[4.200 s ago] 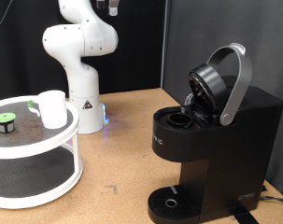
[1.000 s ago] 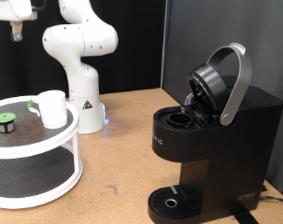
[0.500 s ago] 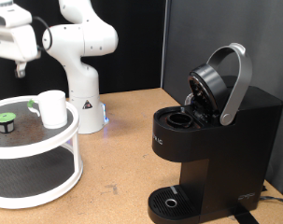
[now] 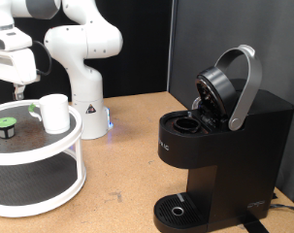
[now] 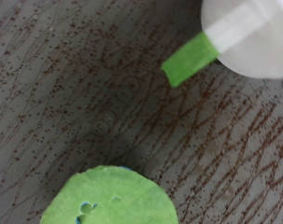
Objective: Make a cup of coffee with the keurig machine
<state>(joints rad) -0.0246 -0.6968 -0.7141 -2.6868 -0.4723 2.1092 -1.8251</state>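
Note:
The white cup (image 4: pixel 55 113) stands on the top shelf of a round white two-tier stand (image 4: pixel 77 146) at the exterior view's left. A small dark green-topped pod (image 4: pixel 5 126) sits beside it on that shelf. My gripper (image 4: pixel 17 87) hangs above the shelf, over the pod and just left of the cup, touching neither. The wrist view shows the pod's green top (image 5: pixel 108 198) and the cup (image 5: pixel 258 37) with its green handle (image 5: pixel 190 58); no fingers show there. The black keurig machine (image 4: pixel 229 146) stands at the right with its lid raised and the pod chamber (image 4: pixel 188 124) open.
The robot's white base (image 4: pixel 86 97) stands behind the stand. A dark wall panel rises behind the machine. The wooden table (image 4: pixel 122 165) lies between stand and machine. The stand's lower shelf (image 4: pixel 30 180) is dark.
The arm has swung from the top of the picture to the left and come down towards the stand's top shelf. Cup, pod and machine have not moved.

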